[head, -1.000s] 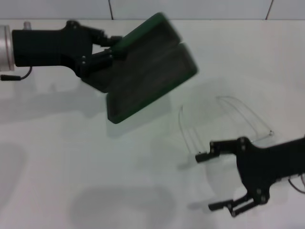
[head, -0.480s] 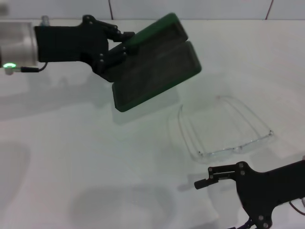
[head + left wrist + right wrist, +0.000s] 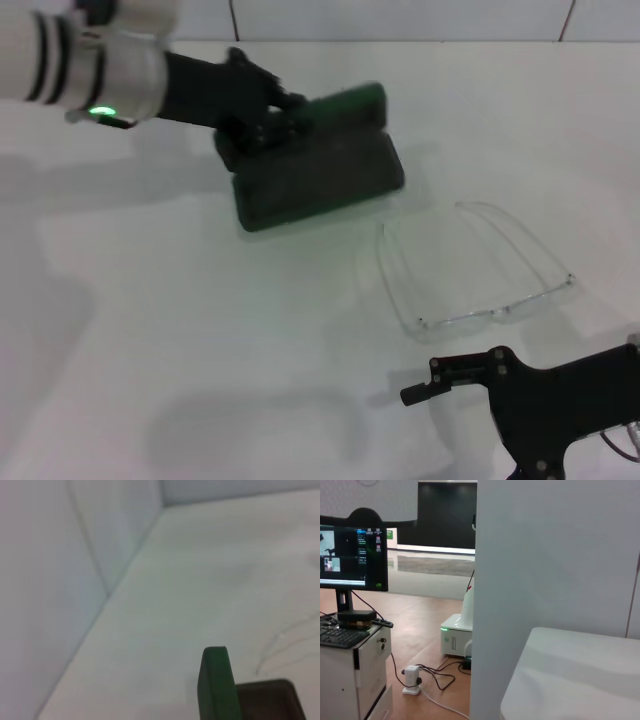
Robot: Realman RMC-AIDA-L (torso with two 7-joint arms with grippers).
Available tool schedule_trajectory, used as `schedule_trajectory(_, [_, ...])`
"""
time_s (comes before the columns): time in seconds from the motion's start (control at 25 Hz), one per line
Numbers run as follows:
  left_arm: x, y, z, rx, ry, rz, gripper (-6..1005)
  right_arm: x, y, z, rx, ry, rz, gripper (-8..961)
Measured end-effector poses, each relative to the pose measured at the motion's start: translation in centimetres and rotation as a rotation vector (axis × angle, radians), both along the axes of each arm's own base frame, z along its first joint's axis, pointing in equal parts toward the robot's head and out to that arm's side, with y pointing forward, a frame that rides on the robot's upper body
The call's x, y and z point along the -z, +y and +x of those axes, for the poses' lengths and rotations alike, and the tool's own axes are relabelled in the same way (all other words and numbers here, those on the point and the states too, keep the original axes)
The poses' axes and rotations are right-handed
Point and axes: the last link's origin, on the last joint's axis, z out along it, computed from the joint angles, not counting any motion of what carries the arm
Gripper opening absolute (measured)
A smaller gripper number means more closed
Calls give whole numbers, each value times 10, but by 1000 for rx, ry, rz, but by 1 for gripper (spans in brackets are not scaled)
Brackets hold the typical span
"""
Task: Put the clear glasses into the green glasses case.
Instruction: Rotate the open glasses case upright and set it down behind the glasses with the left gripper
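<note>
Left gripper point(image 3: 268, 125), black and reaching in from the far left, is clamped on the far edge of the dark green rectangular hinged glasses case point(image 3: 315, 170), which lies open with its dark grey lining point(image 3: 318, 178) facing up and its green lid point(image 3: 348, 103) raised. In the left wrist view the lid's green edge point(image 3: 216, 682) stands upright beside the dark tray point(image 3: 267, 700). Fully transparent clear plastic glasses point(image 3: 475, 268) rest on the white table point(image 3: 200, 330), apart from the case, to the right of this gripper and nearer the robot, arms unfolded. Right gripper point(image 3: 470, 420), black, sits just nearer than the glasses without touching them; one finger point(image 3: 440, 380) shows, but the gripper is open.
</note>
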Motion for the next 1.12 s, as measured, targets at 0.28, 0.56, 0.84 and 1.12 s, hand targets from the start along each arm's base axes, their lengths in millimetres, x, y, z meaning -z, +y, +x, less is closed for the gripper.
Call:
schedule_trajectory(0.28, [40,6,29,89,139,-75,208,4,-5,2,23,1,-17,854])
schedule_trajectory(0.56, [55,6,45,133,147,-95,209,5,-9,6,42,1,-15,846])
schedule_trajectory(0.84, [56,10,50,139,148,-81,209,7,-12,7,47,4,-16,838])
schedule_trajectory(1.12, [57,11,45,112,151,-58,208,7,-12,9,46,-11,-23,830])
